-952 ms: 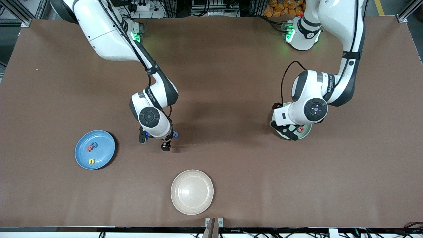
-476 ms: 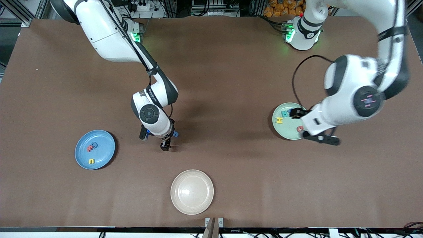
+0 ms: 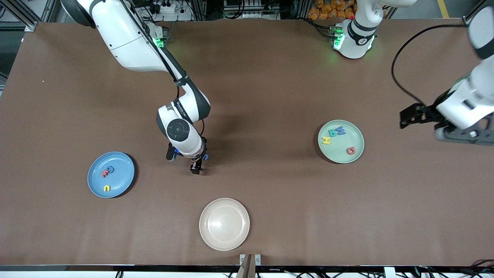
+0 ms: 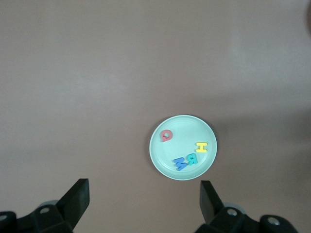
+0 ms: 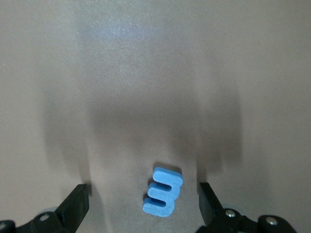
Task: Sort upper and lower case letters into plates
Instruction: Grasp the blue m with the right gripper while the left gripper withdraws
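Counter [image 3: 270, 77] | green plate [image 3: 357, 135]: four letters | blue plate [image 3: 119, 185]: three letters | left tool [image 4: 143, 204] released, high beside green plate | right tool [image 5: 143, 204] released, straddling light-blue letter [image 5: 164, 191] on counter; advice: descend centred, then clench evenly.
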Available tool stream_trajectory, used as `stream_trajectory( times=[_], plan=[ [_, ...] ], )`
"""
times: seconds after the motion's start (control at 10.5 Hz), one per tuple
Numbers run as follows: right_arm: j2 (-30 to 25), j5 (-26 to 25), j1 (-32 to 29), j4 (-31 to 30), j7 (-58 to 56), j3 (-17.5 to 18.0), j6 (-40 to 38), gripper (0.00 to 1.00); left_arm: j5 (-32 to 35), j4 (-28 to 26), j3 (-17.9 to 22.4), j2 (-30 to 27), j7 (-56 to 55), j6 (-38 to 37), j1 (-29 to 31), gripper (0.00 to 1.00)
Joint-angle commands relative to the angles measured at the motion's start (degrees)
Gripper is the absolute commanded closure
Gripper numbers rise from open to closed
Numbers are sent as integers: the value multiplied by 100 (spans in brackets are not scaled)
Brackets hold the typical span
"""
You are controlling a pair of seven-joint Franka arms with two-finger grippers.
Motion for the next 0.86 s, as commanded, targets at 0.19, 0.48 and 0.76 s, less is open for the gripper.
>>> stream_trajectory(
  times=[0.19, 0.48, 0.76],
  plan=[
    [-157, -150, 100, -368, 265, -50, 158, 0, 142, 62, -69, -121, -81, -21, 87, 0],
    [-174, -282, 100, -368, 265, -50, 149, 0, 90, 63, -60, -129, -63, -21, 498, 0],
    [-174, -545, 91, -368, 265, -50, 149, 81, 80, 72, -61, -129, -89, -21, 447, 0]
  ],
)
